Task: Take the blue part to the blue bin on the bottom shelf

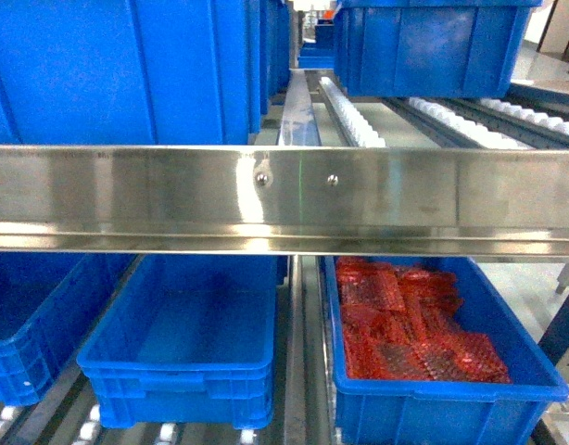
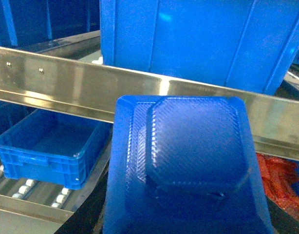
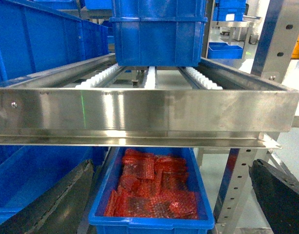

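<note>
The blue part [image 2: 188, 161], a flat ribbed plastic piece with a raised octagonal face, fills the lower middle of the left wrist view. It hangs in the air in front of the rack, so my left gripper is shut on it; the part hides the fingers. An empty blue bin [image 1: 173, 385] [image 2: 40, 158] sits on the bottom shelf [image 1: 303, 352], below and to the left of the part. My right gripper [image 3: 171, 168] is open, its dark fingers [image 3: 52, 200] spread wide with nothing between them. Neither gripper shows in the head view.
A wide steel front rail [image 1: 284, 199] [image 2: 66, 80] of the upper shelf crosses above the lower bins. Large blue bins [image 1: 127, 65] stand on that upper level. A blue bin of red bubble-wrapped parts [image 1: 410, 324] [image 3: 154, 187] sits at the right. A perforated upright [image 3: 237, 180] stands beside it.
</note>
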You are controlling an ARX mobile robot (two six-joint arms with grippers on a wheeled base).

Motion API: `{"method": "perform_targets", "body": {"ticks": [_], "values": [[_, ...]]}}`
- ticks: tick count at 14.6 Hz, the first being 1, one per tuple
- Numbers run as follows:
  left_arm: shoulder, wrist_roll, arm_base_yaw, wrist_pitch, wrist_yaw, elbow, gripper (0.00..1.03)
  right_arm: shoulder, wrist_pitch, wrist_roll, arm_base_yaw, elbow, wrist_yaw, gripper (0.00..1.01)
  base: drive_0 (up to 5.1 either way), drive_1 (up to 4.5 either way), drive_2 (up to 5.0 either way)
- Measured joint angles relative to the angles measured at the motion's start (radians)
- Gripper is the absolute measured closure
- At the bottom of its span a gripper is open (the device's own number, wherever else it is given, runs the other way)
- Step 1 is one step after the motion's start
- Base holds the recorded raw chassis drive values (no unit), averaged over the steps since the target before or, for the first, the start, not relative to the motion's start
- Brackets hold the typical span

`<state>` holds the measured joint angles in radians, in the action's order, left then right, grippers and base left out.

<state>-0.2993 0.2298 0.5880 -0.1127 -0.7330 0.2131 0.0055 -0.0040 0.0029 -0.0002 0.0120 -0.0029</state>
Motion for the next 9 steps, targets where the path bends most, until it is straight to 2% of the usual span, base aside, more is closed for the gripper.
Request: {"method": "perform_targets", "body": {"ticks": [9], "values": [[0.0, 0.0, 0.0, 0.0, 0.0, 0.0, 0.6, 0.0, -0.001, -0.001, 0.0, 0.0, 0.003, 0.03, 0.0, 0.0, 0.0]]}}
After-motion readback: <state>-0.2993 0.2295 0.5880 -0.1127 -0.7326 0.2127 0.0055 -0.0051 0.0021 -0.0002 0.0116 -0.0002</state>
